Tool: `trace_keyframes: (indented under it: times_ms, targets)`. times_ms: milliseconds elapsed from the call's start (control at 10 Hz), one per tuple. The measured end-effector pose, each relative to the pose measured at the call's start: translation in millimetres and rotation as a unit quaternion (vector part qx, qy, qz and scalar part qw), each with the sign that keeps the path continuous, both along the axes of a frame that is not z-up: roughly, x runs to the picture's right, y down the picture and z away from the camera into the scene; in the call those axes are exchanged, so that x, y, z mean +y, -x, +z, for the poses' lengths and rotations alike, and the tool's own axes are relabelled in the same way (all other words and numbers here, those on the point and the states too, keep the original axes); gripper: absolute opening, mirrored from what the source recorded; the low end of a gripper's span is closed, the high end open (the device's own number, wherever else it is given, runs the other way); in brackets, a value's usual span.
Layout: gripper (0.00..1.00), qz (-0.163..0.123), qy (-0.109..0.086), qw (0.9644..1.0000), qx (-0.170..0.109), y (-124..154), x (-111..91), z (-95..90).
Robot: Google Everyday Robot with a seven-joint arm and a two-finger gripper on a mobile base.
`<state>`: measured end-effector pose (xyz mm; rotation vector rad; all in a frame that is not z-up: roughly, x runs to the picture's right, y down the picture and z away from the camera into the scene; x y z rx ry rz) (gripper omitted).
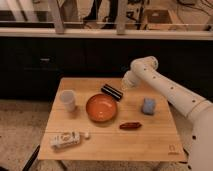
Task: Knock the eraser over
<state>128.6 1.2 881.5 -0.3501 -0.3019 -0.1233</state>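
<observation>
So, nearest the camera, a white labelled plastic bottle (65, 140) lies on its side on the light wooden table (150, 146), well in front of the claw (124, 86) and off to the left in the view. A small reddish-brown oblong thing (130, 125) sits in front of the claw, with a round orange bowl (101, 107) front-left. A white plastic cup (68, 100) stands further left and a blue spongy block (148, 105) is front-right. The black bar-shaped eraser (112, 91) is just beside the claw, on its left. The claw hangs low over the table's far side, and it is shut, but I can't tell whether it's holding anything.
</observation>
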Motion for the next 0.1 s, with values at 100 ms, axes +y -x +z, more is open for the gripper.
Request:
trace_keyframes:
  times_ms: [100]
  targets:
    - [0.00,-0.004,0.015,0.9999,0.001,-1.8,7.0,-2.4]
